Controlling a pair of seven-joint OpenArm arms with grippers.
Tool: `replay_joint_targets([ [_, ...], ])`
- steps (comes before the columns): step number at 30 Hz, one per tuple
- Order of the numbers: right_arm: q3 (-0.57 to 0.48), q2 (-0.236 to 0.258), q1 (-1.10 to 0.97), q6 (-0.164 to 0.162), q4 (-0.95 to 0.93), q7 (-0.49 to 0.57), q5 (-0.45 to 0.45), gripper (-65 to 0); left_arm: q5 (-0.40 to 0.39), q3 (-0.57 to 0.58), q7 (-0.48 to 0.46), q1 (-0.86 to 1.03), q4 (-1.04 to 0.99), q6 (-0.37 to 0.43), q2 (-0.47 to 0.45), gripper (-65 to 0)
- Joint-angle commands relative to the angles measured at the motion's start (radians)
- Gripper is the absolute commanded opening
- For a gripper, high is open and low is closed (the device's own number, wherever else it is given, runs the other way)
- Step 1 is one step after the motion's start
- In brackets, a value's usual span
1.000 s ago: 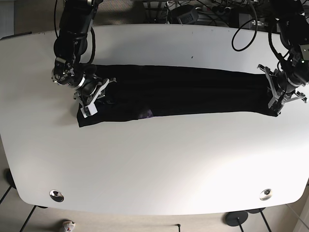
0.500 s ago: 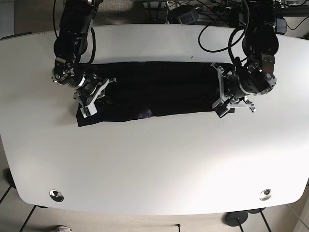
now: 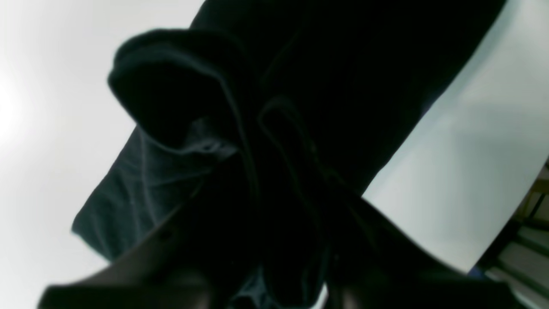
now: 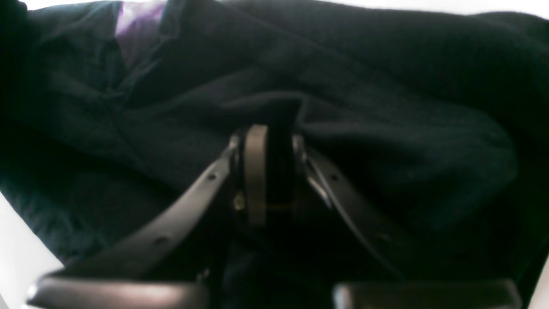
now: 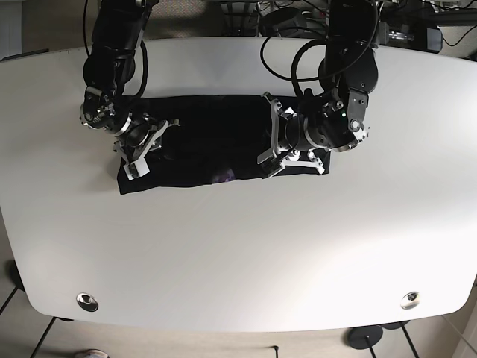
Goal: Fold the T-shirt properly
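The black T-shirt [image 5: 201,142] lies as a long band on the white table [image 5: 238,253], with its right part doubled over toward the left. My left gripper [image 5: 270,136] is shut on the bunched right end of the T-shirt [image 3: 343,64], which is lifted above the rest of the cloth. In the left wrist view the dark fingers [image 3: 171,240] flank a wad of fabric. My right gripper [image 5: 147,148] is shut on the T-shirt's left end; its fingers [image 4: 255,171] pinch a fold of cloth [image 4: 386,128]. A purple patch [image 4: 137,25] shows near the shirt's front edge.
Two metal discs [image 5: 87,301] [image 5: 409,300] sit near the table's front corners. Cables and equipment [image 5: 298,19] crowd the space behind the far edge. Bare white tabletop [image 5: 417,149] lies to the right of the shirt.
My left gripper has carried the shirt's right end leftward, from the table's right side to about the middle. The band is now roughly two-thirds as long. The right gripper stayed put.
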Motion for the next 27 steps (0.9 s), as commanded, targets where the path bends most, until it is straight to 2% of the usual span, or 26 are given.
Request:
replay_joint_targets([
  [1, 0.0, 0.006, -0.002, -0.01, 0.001, -0.062, -0.055, -57.2, -0.009, -0.001, -0.017, -0.017, -0.011, 0.017, 0.0, -61.9],
  [2, 0.0, 0.006, -0.002, -0.01, 0.001, -0.062, -0.055, -57.2, -0.009, -0.001, -0.017, -0.018, -0.019, 0.045, 0.003, -59.0],
  [4, 0.0, 0.006, -0.002, -0.01, 0.001, -0.062, -0.054, -57.2, -0.01, -0.001, -0.017, -0.018, -0.023, 0.118, 0.023, -46.0],
  [6, 0.0, 0.006, -0.002, -0.01, 0.001, -0.062, -0.052, -57.2, -0.01, 0.001, -0.017, -0.018, -0.023, 0.174, 0.043, -37.5],
  [7, 0.0, 0.006, -0.004, -0.01, 0.001, -0.062, -0.049, -57.2, -0.01, 0.001, -0.017, -0.018, -0.023, 0.227, 0.06, -32.2],
  [10, 0.0, 0.004, -0.004, -0.01, 0.001, -0.062, -0.046, -57.2, -0.01, 0.058, -0.026, -0.026, -0.019, 0.364, 0.098, -26.5],
  [12, 0.0, 0.004, -0.002, -0.01, 0.001, -0.062, -0.044, -57.2, -0.01, 0.17, -0.066, -0.051, 0.001, 0.483, 0.1, -26.4],
  [14, 0.0, 0.004, -0.002, -0.01, 0.001, -0.062, -0.044, -57.2, -0.009, 0.257, -0.114, -0.054, 0.017, 0.553, 0.087, -26.4],
  [16, 0.0, 0.003, -0.001, -0.01, 0.011, -0.062, -0.044, -57.2, 0.0, 0.305, -0.138, -0.054, 0.04, 0.562, 0.073, -26.5],
  [19, 0.0, 0.003, -0.005, -0.01, 0.077, -0.062, -0.043, -57.2, 0.039, 0.302, -0.138, -0.049, 0.061, 0.56, 0.066, -26.5],
  [22, 0.002, 0.001, -0.01, -0.01, 0.201, -0.068, -0.043, -56.4, 0.03, 0.205, -0.138, -0.046, 0.097, 0.559, 0.009, -26.5],
  [24, 0.002, -0.014, -0.01, -0.01, 0.275, -0.091, -0.043, -56.3, -0.041, 0.078, -0.138, -0.018, 0.101, 0.559, -0.014, -26.8],
  [25, 0.034, -0.025, -0.004, -0.01, 0.314, -0.142, -0.043, -56.1, -0.104, -0.005, -0.138, 0.002, 0.097, 0.559, -0.026, -30.8],
  [26, 0.063, -0.032, 0.001, -0.01, 0.339, -0.185, -0.041, -55.2, -0.153, -0.053, -0.138, 0.011, 0.092, 0.545, -0.031, -37.9],
  [27, 0.092, -0.049, 0.019, -0.01, 0.364, -0.225, -0.041, -51.4, -0.194, -0.094, -0.138, 0.021, 0.086, 0.507, -0.042, -47.4],
])
